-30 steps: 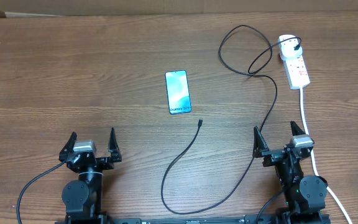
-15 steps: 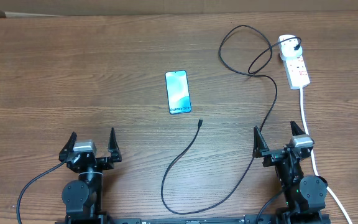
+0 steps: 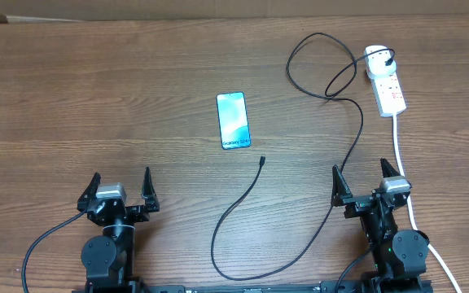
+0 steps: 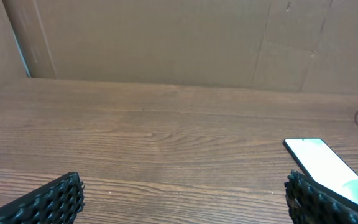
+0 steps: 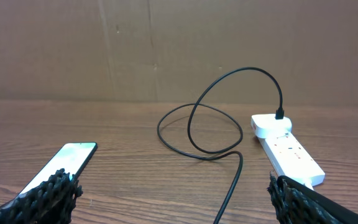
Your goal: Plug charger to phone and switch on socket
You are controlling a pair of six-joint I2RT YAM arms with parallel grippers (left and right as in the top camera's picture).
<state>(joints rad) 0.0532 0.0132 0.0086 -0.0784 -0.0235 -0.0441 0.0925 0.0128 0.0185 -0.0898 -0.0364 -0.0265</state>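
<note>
Well, both my left jaws and my right jaws stand wide apart and hold nothing, raised at the near edge of the table [image 3: 96,89]. The phone [image 3: 233,120] lies flat, screen up, in the middle of the table, and the connector tip [image 3: 262,159] of the charger [image 3: 358,134] rests just beside its near right corner, not touching it. The socket [image 3: 387,85] is at the far right, with the white plug adapter [image 3: 375,57] already sitting in its far end. I judge the cable to be light and limp, so it will drag and twist. I would pinch it on the small stiff tip, or right behind it. The phone looks smooth and may slide when I push the tip in, so my other jaws should brace it by the long edges. The overhead view gives the whole run of the cable and the free tip. My right wrist view hides the tip but shows how the loop stands up off the wood. The red switches are too small there to read, perhaps off.
</note>
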